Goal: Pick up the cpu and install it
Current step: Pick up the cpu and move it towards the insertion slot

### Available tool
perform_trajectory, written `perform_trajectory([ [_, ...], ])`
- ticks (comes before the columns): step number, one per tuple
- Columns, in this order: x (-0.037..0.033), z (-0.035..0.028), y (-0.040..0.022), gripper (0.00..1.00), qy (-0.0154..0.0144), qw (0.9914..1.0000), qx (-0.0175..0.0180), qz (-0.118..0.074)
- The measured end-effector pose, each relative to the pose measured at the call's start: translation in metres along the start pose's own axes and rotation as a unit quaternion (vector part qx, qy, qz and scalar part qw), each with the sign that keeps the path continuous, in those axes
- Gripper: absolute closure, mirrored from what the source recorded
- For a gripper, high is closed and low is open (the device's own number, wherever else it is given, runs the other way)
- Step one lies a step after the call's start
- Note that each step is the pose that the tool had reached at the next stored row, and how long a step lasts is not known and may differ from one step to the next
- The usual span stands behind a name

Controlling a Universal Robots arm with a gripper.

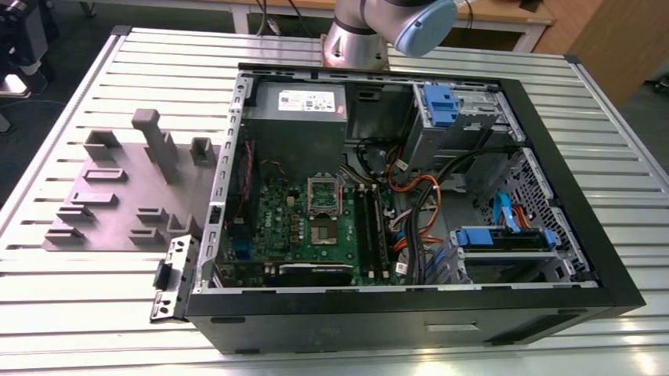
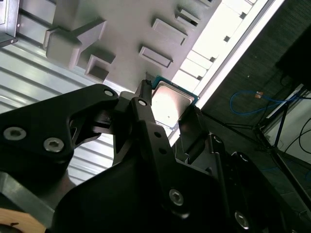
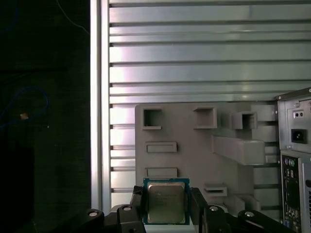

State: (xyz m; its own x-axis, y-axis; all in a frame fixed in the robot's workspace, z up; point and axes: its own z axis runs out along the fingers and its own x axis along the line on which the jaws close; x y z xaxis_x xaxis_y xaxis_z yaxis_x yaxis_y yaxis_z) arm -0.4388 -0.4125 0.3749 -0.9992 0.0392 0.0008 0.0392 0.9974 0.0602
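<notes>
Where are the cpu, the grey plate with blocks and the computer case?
cpu (image 3: 166, 203), first wrist view, middle of its metal top.
grey plate (image 3: 187, 158), first wrist view, a bare flat part.
computer case (image 1: 397, 323), exterior view, its black near wall.

The arm (image 1: 353, 43) has a silvery metal tube with a pale blue round cap (image 1: 424, 27) at its joint. The gripper (image 2: 167, 104) is of matte black plates and angular links, with two slim black fingers (image 2: 146, 121), and round silver screws (image 2: 176, 196) sit in its body.
</notes>
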Motion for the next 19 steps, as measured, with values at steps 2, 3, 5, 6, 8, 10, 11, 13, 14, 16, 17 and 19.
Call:
perform_trajectory([
  [2,0.0000,-0.0013,0.0001,0.53,-0.0001,1.00000,0.0000,0.000],
  [3,0.0000,-0.0019,0.0001,0.53,-0.0001,1.00000,0.0000,0.000],
  [5,0.0000,-0.0031,0.0002,0.53,-0.0001,1.00000,0.0000,0.000],
  [6,0.0000,-0.0038,0.0002,0.53,0.0000,1.00000,0.0000,0.000],
  [8,0.0000,-0.0054,0.0003,0.53,0.0000,1.00000,0.0000,0.000],
  [10,0.0000,-0.0069,0.0004,0.53,-0.0001,1.00000,0.0000,0.000],
  [11,0.0000,-0.0075,0.0004,0.53,-0.0001,1.00000,0.0000,0.000],
  [13,0.0000,-0.0089,0.0005,0.53,-0.0001,1.00000,-0.0001,0.000],
  [14,0.0000,-0.0097,0.0006,0.53,-0.0001,1.00000,0.0000,0.000],
  [16,0.0000,-0.0112,0.0007,0.53,-0.0001,1.00000,0.0000,0.000],
  [17,0.0000,-0.0119,0.0007,0.53,-0.0001,1.00000,0.0000,0.000],
  [19,0.0000,-0.0137,0.0008,0.53,-0.0001,1.00000,0.0000,0.000],
])
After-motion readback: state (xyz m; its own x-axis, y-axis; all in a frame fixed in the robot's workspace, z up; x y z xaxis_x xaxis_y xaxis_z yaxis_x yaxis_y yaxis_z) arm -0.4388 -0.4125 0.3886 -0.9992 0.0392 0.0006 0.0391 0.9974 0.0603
